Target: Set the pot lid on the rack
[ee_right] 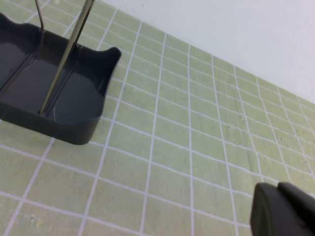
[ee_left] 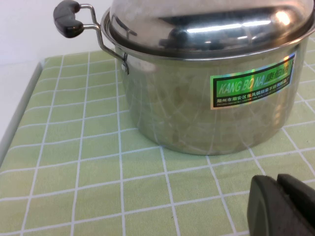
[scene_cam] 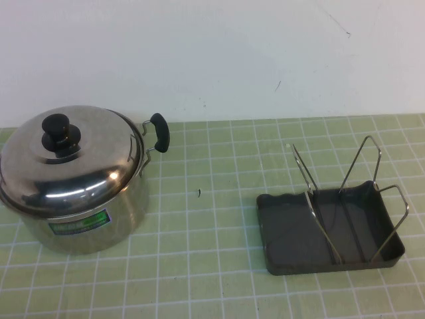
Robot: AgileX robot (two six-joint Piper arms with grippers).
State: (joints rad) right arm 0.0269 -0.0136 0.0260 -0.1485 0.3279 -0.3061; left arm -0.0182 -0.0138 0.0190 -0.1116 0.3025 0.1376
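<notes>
While shiny domed pot lid (scene_cam: 66,159) caps pot (scene_cam: 93,222) | left gripper (ee_left: 283,204), right gripper (ee_right: 283,211) near table.

I see a deep steel pot (scene_cam: 86,212) standing on the left of the bench (scene_cam: 212,286), which is covered in green tiles with white lines. It has a black side handle (scene_cam: 160,131) and a green label (ee_left: 253,81). Behind the bench is a plain white wall (scene_cam: 212,53).

lid (scene_cam: 66,163): shiny steel, black knob
pot (scene_cam: 93,222): steel, green label
rack (scene_cam: 329,226): dark grey
worktop (scene_cam: 212,266): green tiles, white lines
left claw (ee_left: 283,204): black
right claw (ee_right: 283,211): black
</notes>
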